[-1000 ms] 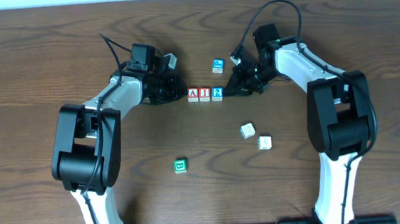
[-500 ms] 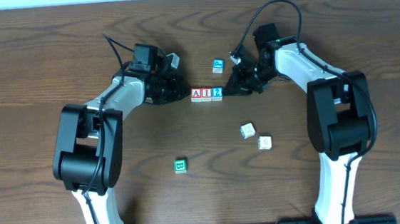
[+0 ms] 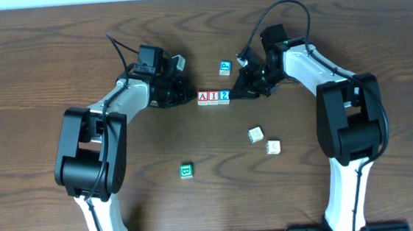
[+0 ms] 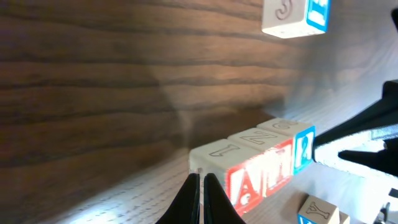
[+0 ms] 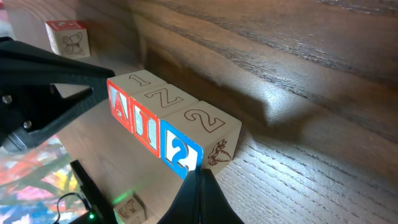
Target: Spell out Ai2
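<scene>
At the left end of the block row, the left gripper [image 4: 200,182] has its two fingers pressed together into a narrow point. It holds nothing, and its tip sits just beside the A block [image 4: 249,185]. At the right end, the right gripper [image 5: 200,176] is also pinched to a point and empty. Its tip meets the lower edge of the 2 block [image 5: 181,152], touching it or very nearly so.

Between them the red A block, the red I block [image 5: 147,127] and the blue 2 block stand side by side, touching, and read A, I, 2 from left to right. The row lies toward the far middle of the wooden table [image 3: 26,71].

A blue block [image 3: 225,67] sits just beyond the row on the far side, between the two arms. Two pale blocks [image 3: 256,134] [image 3: 273,147] lie close together on the near right. A green block [image 3: 186,171] rests alone nearer still, left of the row.
</scene>
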{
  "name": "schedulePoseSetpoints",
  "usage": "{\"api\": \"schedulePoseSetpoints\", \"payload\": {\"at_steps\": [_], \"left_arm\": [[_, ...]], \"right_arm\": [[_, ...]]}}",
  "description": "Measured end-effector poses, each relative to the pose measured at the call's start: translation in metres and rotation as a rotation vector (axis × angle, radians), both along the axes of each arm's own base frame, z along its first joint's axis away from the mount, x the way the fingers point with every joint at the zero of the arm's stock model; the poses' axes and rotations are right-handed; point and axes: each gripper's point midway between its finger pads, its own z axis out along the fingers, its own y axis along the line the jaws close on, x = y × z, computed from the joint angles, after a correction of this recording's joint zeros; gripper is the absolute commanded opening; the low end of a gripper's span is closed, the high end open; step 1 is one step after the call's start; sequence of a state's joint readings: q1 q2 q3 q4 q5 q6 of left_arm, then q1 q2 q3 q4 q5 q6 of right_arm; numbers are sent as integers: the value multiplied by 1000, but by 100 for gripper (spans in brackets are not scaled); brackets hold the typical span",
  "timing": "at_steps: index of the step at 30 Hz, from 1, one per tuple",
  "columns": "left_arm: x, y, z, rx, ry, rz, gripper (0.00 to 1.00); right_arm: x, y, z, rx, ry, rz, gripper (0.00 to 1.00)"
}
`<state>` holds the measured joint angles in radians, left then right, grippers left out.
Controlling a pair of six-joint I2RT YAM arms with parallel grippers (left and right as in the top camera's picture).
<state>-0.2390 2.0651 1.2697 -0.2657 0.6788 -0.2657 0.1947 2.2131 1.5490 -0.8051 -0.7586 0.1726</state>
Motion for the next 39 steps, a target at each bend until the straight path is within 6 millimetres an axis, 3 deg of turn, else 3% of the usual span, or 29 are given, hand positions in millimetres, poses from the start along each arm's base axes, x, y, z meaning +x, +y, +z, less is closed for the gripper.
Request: {"api": "schedulePoseSetpoints", "payload": {"at_steps": [6, 11, 13, 15, 19, 21, 22, 24, 27, 30, 33, 35, 37, 38, 39], "left_arm": [[9, 29, 0, -7, 16, 61, 6], [-5, 45, 13, 32, 51, 37, 6], [-3, 47, 38, 56, -9, 13, 6], [1, 48, 77, 68, -107, -8, 6], [-5, 52, 162, 77, -308, -32, 6], [-20, 57, 206, 87, -407, -40, 6], [-40, 62, 238, 100, -474, -44, 6], [-67, 69, 268, 116, -532, -49, 6], [-118, 81, 296, 150, -575, -54, 6], [-171, 91, 309, 175, -644, -59, 6], [-214, 97, 291, 175, -655, -53, 6], [-247, 101, 262, 174, -643, -51, 6], [-272, 104, 238, 167, -641, -50, 7], [-277, 104, 233, 164, -646, -49, 15], [-286, 105, 229, 153, -657, -39, 54]], "right_arm": [[5, -29, -2, -24, 33, -64, 1], [11, -66, 6, -62, 50, -127, 1], [16, -75, 22, -76, 3, -139, 1], [17, -76, 51, -81, -53, -136, 1], [-3, -79, 117, -100, -141, -130, 1], [-21, -83, 152, -121, -195, -125, 1], [-39, -86, 179, -147, -242, -117, 1], [-67, -88, 215, -192, -325, -105, 1], [-109, -86, 254, -242, -438, -71, 1], [-160, -80, 292, -266, -627, -28, 2], [-205, -86, 285, -278, -683, -29, 2], [-248, -100, 259, -279, -695, -63, 1], [-272, -107, 241, -262, -701, -84, 4], [-283, -109, 232, -253, -701, -95, 15], [-296, -111, 222, -228, -712, -105, 50]]}}
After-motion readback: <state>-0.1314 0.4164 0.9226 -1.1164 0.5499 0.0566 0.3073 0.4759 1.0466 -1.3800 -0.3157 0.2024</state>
